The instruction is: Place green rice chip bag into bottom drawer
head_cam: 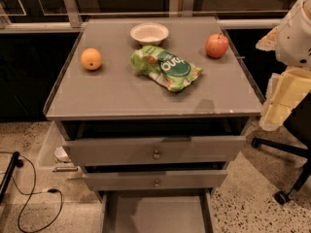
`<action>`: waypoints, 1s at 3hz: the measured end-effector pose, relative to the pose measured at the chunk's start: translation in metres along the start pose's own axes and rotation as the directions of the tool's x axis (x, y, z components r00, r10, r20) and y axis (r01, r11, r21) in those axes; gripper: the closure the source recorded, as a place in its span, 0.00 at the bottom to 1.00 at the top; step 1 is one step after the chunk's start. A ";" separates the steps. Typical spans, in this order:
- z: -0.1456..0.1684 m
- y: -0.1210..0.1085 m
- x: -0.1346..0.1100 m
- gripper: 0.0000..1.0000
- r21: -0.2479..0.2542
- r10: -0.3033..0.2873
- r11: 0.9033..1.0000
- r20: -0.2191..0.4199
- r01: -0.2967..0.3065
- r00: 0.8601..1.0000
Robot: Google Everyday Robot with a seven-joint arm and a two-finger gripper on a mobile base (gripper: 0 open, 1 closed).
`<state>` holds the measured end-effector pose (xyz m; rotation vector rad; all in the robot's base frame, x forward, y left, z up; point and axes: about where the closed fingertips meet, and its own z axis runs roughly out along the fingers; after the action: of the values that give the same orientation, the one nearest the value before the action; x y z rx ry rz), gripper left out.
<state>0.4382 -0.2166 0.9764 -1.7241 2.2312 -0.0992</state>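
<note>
The green rice chip bag (166,67) lies flat and slantwise near the middle of the bench (116,93), with nothing gripping it. A white bowl (149,33) sits just behind it, an orange (91,58) is well off to the left and an apple (216,45) to the upper right. The gripper (283,98) hangs at the right edge of the frame, beside the bench and apart from the bag; it is spread wide open. The bottom drawer (155,213) stands pulled out at the lower centre, its grey floor bare.

The step in hand looks to be the reach for the bag. It would go best coming from above, closing across the narrow width of the bag near its middle, where the foil can bunch without slipping. Keep away from the bowl behind it. Lift well above the bench edge, and come forward past the two upper drawers (155,152), which jut out a little, before lowering into the tray
</note>
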 end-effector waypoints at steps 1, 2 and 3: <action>0.000 0.000 0.000 0.00 0.000 0.000 1.000 0.000 0.000 1.000; 0.008 -0.008 -0.009 0.00 -0.002 -0.012 1.000 0.051 0.013 0.999; 0.022 -0.029 -0.017 0.00 -0.008 0.005 1.000 0.144 -0.004 0.990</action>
<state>0.4750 -0.2055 0.9660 -1.6735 2.1333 0.0341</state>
